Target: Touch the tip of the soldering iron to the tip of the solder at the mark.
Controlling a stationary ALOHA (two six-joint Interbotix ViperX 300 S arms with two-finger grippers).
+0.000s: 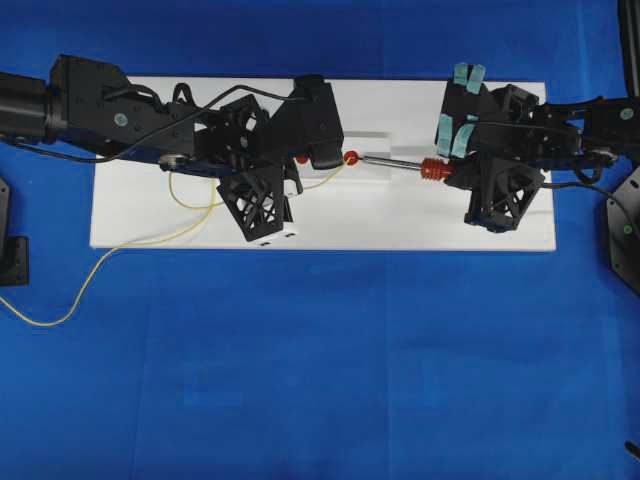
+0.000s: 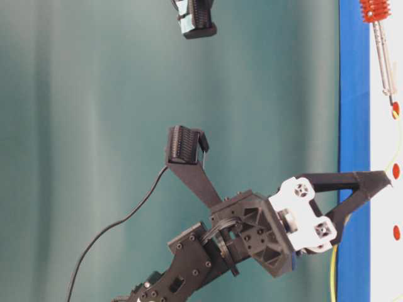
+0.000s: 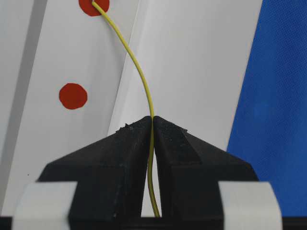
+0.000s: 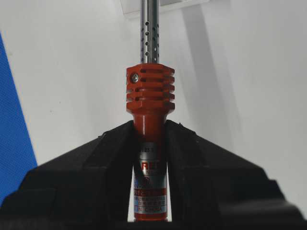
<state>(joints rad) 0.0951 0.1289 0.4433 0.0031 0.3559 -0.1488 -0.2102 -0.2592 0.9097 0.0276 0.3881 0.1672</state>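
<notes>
**Mia:** From above, what do you see?

**Ben:** The left gripper (image 1: 318, 160) pinches the solder (image 1: 190, 232), the thin yellow wire. The right gripper (image 1: 450, 170) squeezes the soldering iron (image 1: 400, 164). Its tip is right at a red mark (image 1: 351, 157) on the white board (image 1: 400, 225).

**Mia:** And from the side?

**Ben:** The iron's tip meets the mark (image 2: 395, 110), and the yellow wire (image 2: 398, 148) comes up to the same dot. They look like they touch.

**Mia:** The left wrist view?

**Ben:** The jaws are pressed on the wire (image 3: 144, 86). Its end sits on the top red dot (image 3: 93, 5).

**Mia:** The right wrist view?

**Ben:** The jaws pinch the red handle (image 4: 149, 120). I can't see the tip there.

**Mia:** So it's done?

**Ben:** Almost, I think. Maybe just hold it there.
</notes>
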